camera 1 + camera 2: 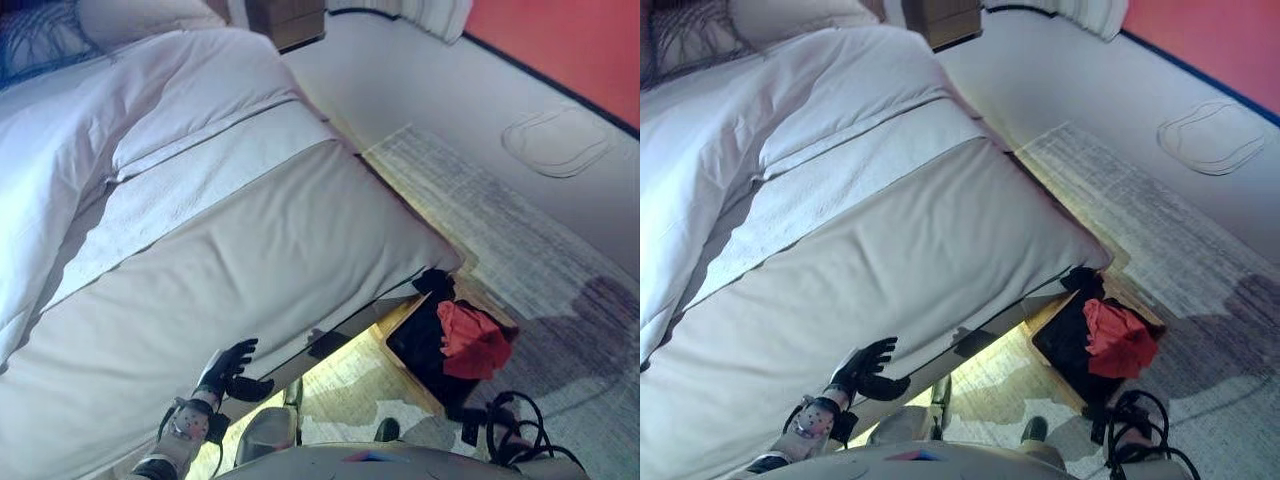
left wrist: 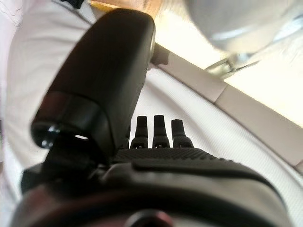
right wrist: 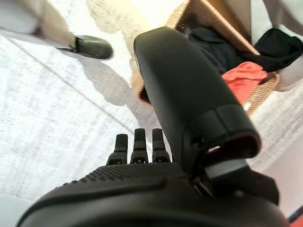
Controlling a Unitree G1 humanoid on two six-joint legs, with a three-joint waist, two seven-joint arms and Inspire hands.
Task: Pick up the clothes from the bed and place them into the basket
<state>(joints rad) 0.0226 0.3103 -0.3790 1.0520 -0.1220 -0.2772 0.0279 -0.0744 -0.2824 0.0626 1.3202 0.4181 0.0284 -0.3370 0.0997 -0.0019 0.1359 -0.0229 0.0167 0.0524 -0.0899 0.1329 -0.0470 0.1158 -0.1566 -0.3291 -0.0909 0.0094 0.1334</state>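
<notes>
The bed has a pale bedspread and a white duvet. A wicker basket stands on the floor at the bed's near right corner. It holds a red garment on black clothes. My left hand is open and empty over the bed's near edge, with its fingers straight. My right hand is open and empty above the rug, a little short of the basket, where the red garment and the black clothes show.
Pillows lie at the head of the bed. A wooden nightstand stands beyond it. A grey rug covers the floor right of the bed. A red wall runs along the far right.
</notes>
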